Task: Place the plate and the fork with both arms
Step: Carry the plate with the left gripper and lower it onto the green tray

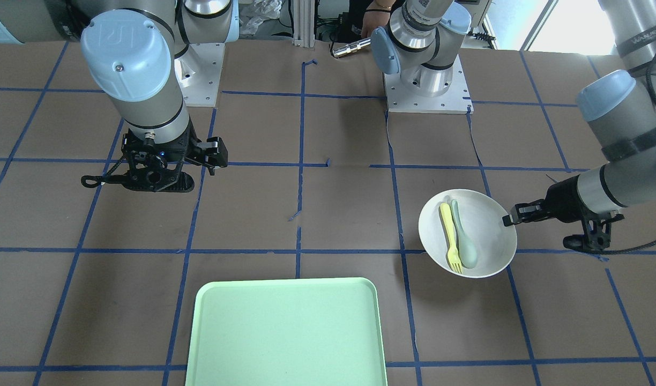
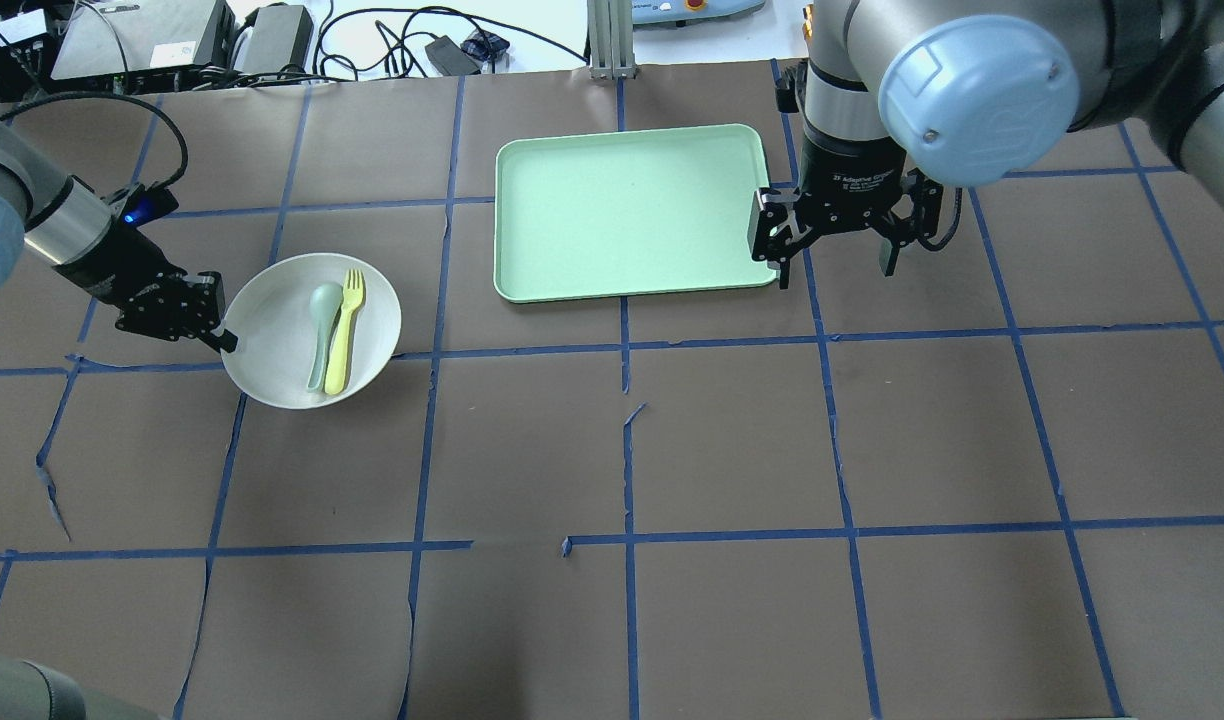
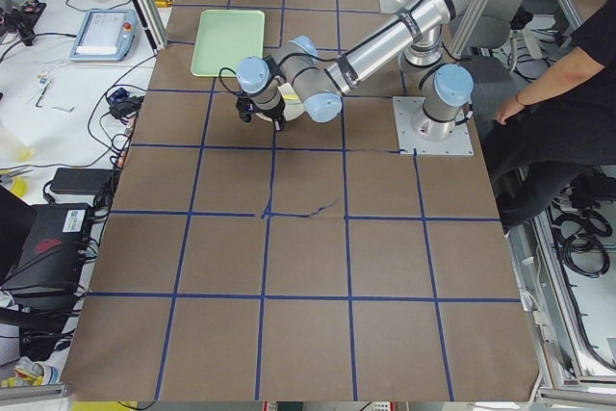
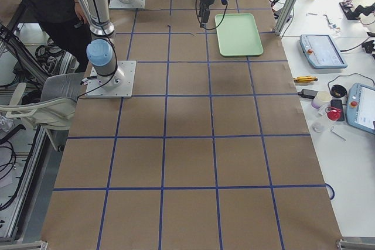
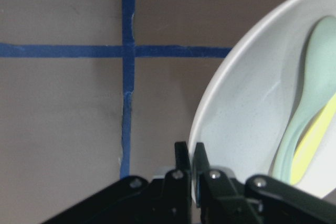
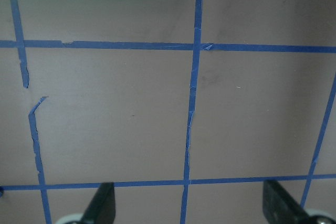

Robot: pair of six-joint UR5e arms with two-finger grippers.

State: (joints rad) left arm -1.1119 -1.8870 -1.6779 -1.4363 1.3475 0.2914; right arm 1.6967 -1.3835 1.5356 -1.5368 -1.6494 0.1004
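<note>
Black left claw point(image 2: 224, 338) grips the plate point(image 2: 272, 310) at its rim, arm point(image 2: 72, 225) stretched low.

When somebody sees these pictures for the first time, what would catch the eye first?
The off-white plate, holding a yellow fork and a grey-green spoon side by side, sits left in the overhead view, the left gripper pinching its rim. Next comes the mint-green tray farther back, the open right gripper hanging beside it.

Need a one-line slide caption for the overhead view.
Left gripper pinches the rim of the plate, fork and spoon inside; right gripper hangs open beside the green tray.
</note>
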